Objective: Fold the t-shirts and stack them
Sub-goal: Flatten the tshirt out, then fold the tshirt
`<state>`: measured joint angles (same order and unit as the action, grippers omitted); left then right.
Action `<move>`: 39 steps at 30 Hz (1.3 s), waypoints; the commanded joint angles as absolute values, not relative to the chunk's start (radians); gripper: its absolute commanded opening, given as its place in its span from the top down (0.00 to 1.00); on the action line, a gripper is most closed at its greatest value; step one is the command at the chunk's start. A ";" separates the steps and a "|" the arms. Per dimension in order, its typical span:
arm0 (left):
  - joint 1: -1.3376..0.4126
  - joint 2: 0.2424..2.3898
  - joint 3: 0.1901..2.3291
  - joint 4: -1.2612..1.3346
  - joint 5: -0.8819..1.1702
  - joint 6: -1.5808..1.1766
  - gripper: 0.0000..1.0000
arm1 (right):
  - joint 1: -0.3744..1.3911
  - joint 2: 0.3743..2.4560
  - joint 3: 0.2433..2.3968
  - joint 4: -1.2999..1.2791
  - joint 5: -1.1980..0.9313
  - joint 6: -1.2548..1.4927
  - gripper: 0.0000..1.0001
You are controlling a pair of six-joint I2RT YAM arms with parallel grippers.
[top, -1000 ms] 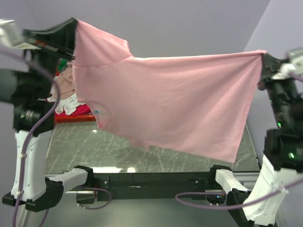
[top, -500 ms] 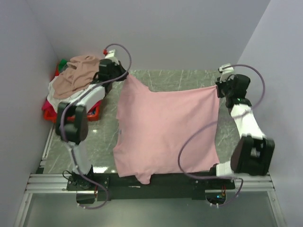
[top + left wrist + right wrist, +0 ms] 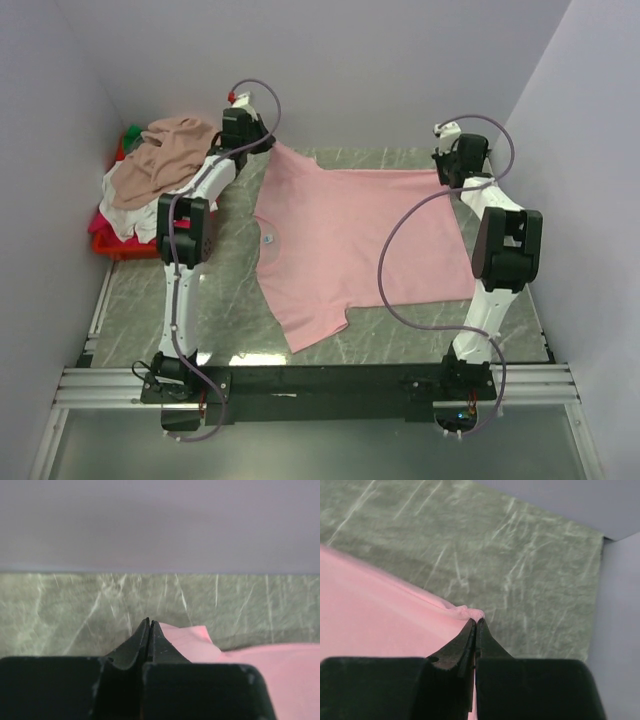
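the big green table (image 3: 410, 325) has one pink t-shirt (image 3: 350, 240) spread out on it, lying mostly flat in the middle and reaching up to the far edge. the shirt lies sideways, with its bottom edge to the right and one sleeve poking toward the near edge. in the far left corner sits a heap of other shirts (image 3: 150, 165), tan and white, piled on a red basket (image 3: 110, 243). the left gripper (image 3: 262, 143) is at the far edge and its two fingers are pressed tight together on a corner of the pink cloth. the right gripper (image 3: 447, 172) is at the far edge too, nearer the right side, and it pinches the hem, which bunches up a bit at its tips. a tiny label (image 3: 268, 237) shows at the neck. i think this is the laying-out step, before any fold is made. next, i think, both grippers need to let go, then take new hold so one side can be lifted over. the cloth is floppy, so it could wrinkle or drag along.
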<state>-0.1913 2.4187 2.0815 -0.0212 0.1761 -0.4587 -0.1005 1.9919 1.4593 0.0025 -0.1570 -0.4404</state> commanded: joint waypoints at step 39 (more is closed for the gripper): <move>-0.155 2.097 1.612 0.316 0.414 -0.523 1.00 | -0.110 2.148 1.686 0.035 -0.123 -0.477 1.00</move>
